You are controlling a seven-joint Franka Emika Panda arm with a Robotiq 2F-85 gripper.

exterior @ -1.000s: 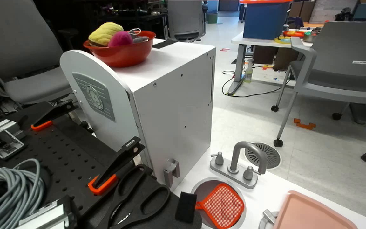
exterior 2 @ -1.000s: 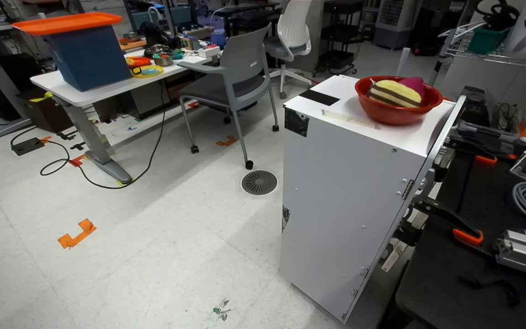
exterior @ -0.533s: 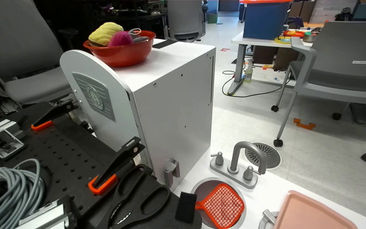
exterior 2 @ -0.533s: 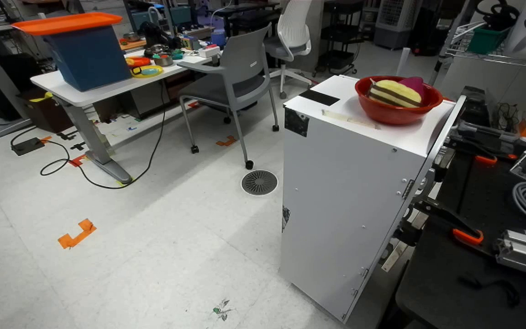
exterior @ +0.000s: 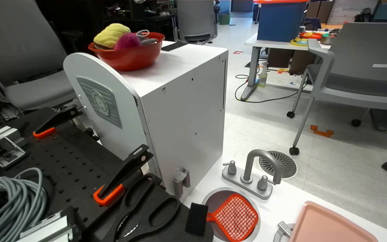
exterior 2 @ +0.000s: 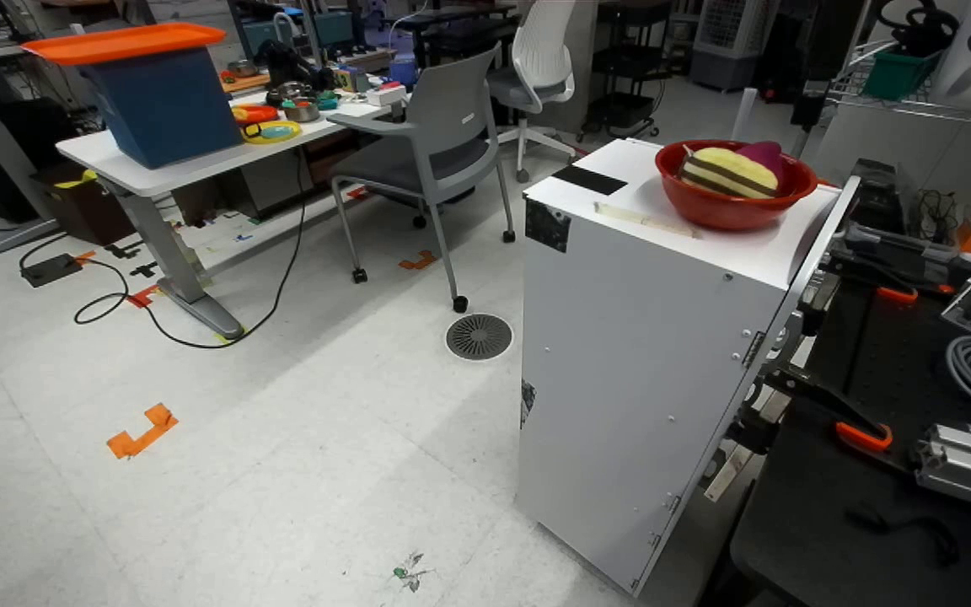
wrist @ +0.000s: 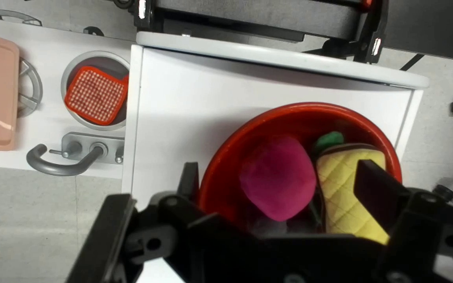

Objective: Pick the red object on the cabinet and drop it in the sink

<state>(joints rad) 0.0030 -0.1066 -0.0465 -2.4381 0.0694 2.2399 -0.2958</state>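
White cabinet (exterior: 183, 111) beneath red bowl (exterior: 129, 59); inside, rounded magenta lump (wrist: 277, 177), blunt-cornered, matte; claw (wrist: 279, 181) wide.

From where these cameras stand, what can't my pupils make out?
Floor of the red bowl, wrist view: mostly hidden by magenta lump, yellow toy and gripper.
Inside of the white cabinet, both exterior views: hidden by its walls.
Rest of coiled cable, both exterior views: cut off by side edges.
Wording on the chair label, an exterior view: too small.
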